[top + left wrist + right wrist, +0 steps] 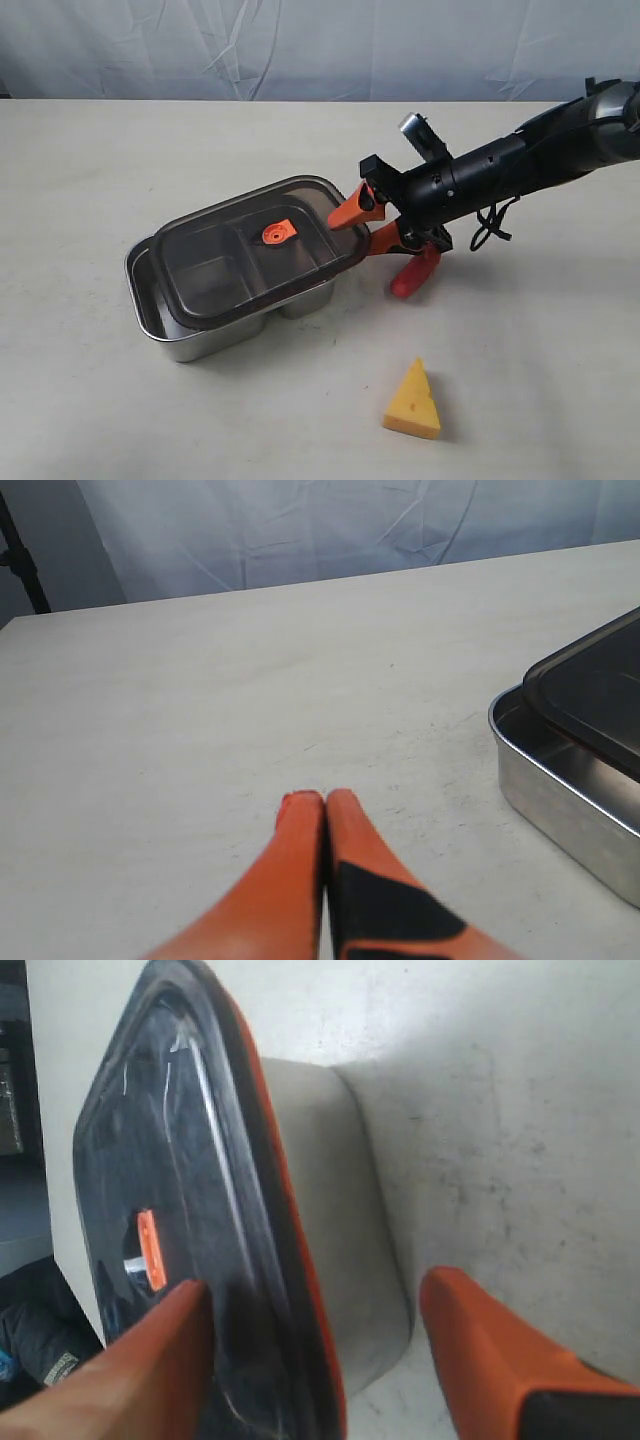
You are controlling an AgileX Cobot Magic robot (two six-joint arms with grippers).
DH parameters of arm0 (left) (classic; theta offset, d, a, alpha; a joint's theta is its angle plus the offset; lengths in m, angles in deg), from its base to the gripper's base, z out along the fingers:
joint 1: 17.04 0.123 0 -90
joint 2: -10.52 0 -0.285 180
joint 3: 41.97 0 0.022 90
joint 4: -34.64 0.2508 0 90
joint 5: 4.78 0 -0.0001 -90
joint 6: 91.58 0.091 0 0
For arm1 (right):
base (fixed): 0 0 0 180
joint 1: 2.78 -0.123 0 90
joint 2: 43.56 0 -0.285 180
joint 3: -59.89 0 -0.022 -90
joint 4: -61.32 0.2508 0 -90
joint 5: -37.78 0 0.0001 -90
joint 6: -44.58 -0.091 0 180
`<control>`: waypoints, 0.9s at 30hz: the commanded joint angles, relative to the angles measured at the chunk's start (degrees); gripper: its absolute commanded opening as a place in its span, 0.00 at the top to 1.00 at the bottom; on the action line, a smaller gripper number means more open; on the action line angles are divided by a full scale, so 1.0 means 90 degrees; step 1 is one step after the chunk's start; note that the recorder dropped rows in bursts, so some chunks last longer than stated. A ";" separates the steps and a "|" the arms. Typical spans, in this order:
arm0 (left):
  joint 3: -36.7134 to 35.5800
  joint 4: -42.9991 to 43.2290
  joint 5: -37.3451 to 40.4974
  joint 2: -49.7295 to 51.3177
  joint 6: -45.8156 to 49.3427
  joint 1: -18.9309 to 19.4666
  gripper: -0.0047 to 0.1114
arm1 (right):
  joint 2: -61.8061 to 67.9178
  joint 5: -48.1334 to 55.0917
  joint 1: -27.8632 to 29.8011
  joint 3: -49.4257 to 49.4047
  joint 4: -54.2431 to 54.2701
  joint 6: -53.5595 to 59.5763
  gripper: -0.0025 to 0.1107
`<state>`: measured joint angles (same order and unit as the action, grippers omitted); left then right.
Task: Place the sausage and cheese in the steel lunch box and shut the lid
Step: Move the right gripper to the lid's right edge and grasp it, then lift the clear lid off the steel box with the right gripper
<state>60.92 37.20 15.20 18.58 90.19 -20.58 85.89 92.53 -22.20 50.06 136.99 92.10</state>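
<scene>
Progress: nothing packed | sausage [415, 272], cheese [412, 402] on tabletop [100, 150] outside steel lunch box [200, 345] | lid [220, 250] askew atop box | right pincer [365, 226] spread wide astride lid edge, gripping nothing | left pincer [325, 800] closed, empty

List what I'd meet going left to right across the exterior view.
steel lunch box → right tool → sausage. Left out: the lid overlaps the box, and the cheese lines up with the sausage.

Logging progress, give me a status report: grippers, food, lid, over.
Left gripper shut, over table. Right gripper open, astride lid edge. Lid askew on steel lunch box, blocking loading. Sausage, cheese on table, outside box.
</scene>
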 commanded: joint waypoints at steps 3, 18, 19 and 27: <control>-0.0012 0.0011 -0.0067 -0.0031 -0.0003 -0.0001 0.96 | 0.0018 -0.0106 -0.0076 0.0039 -0.0009 0.0109 0.76; -0.0012 0.0011 -0.0067 -0.0031 -0.0003 -0.0001 0.96 | -0.0405 0.0563 -0.0065 0.0039 -0.0276 0.0097 0.98; -0.0012 0.0011 -0.0067 -0.0031 -0.0003 -0.0001 0.96 | -0.0517 0.0573 -0.0065 0.0039 -0.0293 0.0097 0.98; -0.0012 0.0011 -0.0067 -0.0031 -0.0003 -0.0001 0.96 | -0.1459 0.0895 -0.0065 0.0039 -0.0635 0.0097 0.99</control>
<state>60.92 37.20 15.20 18.58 90.19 -20.58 75.69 98.97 -22.86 50.29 134.31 92.23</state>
